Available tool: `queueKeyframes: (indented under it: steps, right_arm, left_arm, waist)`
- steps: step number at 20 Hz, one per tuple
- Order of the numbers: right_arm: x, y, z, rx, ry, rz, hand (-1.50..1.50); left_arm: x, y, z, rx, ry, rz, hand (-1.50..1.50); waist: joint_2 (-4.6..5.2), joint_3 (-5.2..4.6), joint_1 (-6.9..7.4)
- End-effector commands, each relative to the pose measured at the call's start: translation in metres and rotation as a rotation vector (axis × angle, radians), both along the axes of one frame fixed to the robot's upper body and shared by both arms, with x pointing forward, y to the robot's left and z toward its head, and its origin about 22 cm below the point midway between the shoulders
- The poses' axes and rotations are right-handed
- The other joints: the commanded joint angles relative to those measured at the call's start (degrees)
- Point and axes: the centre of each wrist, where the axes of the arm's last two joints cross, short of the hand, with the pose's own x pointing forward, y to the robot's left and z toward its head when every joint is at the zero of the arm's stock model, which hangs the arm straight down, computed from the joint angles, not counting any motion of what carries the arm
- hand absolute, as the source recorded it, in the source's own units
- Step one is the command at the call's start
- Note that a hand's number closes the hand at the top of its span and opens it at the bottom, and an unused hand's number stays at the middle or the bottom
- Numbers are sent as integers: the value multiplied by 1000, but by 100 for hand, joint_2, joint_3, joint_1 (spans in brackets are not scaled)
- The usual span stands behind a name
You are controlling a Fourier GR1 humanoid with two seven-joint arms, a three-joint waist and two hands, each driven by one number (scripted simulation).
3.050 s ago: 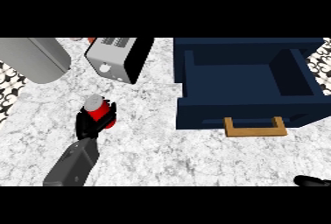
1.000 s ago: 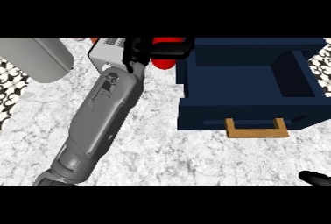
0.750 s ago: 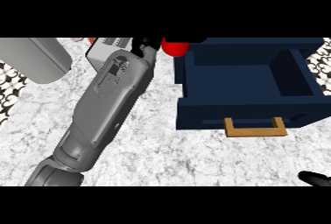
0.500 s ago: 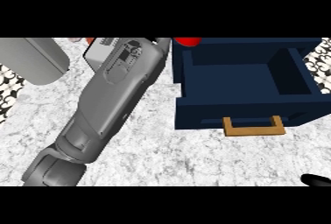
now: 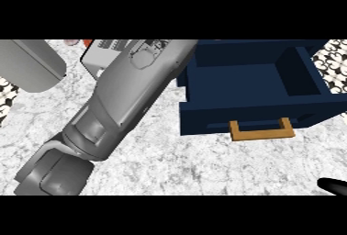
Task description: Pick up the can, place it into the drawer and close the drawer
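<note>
Drawer (image 5: 261, 87) stands pulled open on the marbled bench (image 5: 190, 170), a dark blue box with a tan handle (image 5: 261, 129) on its front face. Its inside shows a bare blue floor and a narrow partition along its right side; nothing can be seen lying in the part that is in view.

Left of the drawer, the left forearm (image 5: 119, 105) runs as a long grey shape from the lower left corner up to the top edge of the view, ending just beside the drawer's back left corner. The left robot hand lies past that top edge and does not show, so whether it is clenched, released or grasping anything cannot be told. The can does not show either; its place cannot be told.

Behind the forearm, further left of the drawer, a white appliance (image 5: 102, 53) with dark slots peeks out, partly hidden by the arm. A small red patch (image 5: 88, 42) sits at its upper corner, too little of it visible to name. A grey rounded object (image 5: 30, 64) lies well left of the drawer.

Right robot hand (image 5: 333, 186) shows only as a black tip at the lower right corner, well below the drawer; its fingers cannot be made out.
</note>
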Motion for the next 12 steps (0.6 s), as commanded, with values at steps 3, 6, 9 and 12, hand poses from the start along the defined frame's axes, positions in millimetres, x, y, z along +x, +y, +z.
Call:
queueKeyframes:
  steps: [3, 6, 9, 12]
  right_arm:
    - [4, 14, 9, -7, -19, 8, -150]
    - [3, 11, 8, -4, -5, 38, -150]
    - [17, 1, -1, -11, -1, 13, -150]
    - [15, 2, 5, -20, 7, 41, -150]
  left_arm:
    - [2, -11, 5, 40, 9, 22, 150]
    - [3, -12, -3, 67, -27, 63, 150]
    - [4, -14, 6, 47, -3, 125, -150]
    - [6, -15, 12, 34, -10, 165, -150]
  waist:
    - [14, 1, -52]
    - [35, 6, -171]
    - [55, 12, -165]
    - [73, 13, -253]
